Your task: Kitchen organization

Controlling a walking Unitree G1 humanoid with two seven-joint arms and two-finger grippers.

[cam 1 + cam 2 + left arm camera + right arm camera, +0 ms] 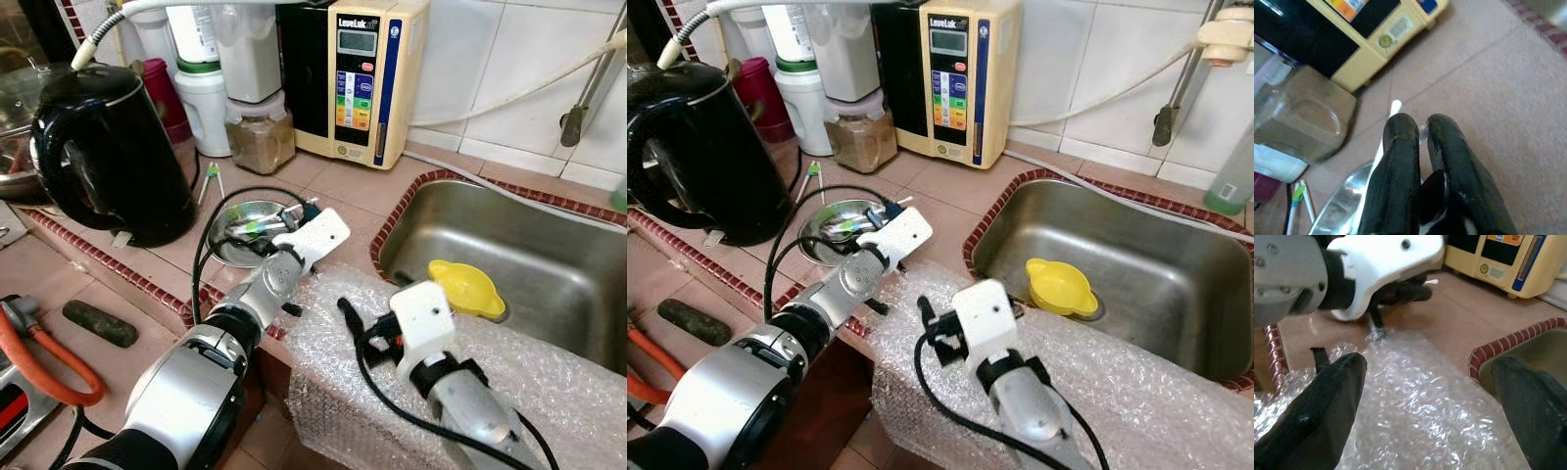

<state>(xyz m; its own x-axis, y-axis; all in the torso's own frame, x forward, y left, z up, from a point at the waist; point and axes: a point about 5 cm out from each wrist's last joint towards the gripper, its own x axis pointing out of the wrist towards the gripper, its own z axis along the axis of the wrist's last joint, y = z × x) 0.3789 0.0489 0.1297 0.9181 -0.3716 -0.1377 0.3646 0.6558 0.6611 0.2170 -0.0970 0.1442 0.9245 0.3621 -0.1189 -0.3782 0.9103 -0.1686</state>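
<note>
Steel dish on tiled counter, left of sink, near kettle; holds utensils. Judged light, rigid, slick; take by rim.

Head views: left gripper at dish's right rim.

Left wrist view: fingers nearly closed, pinching thin white stick above dish.

Right wrist view: right gripper spread wide, empty, over bubble wrap.

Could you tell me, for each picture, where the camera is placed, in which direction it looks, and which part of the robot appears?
Left eye view: on the head, looking down at the counter; both arms, black kettle, sink.
Right eye view: the same scene, shifted sideways; yellow bowl in the sink.
Left wrist view: along the left end effector, over a steel bowl.
Right wrist view: along the open right end effector, over bubble wrap.
Shared: both wrist views show the yellow water ioniser.
</note>
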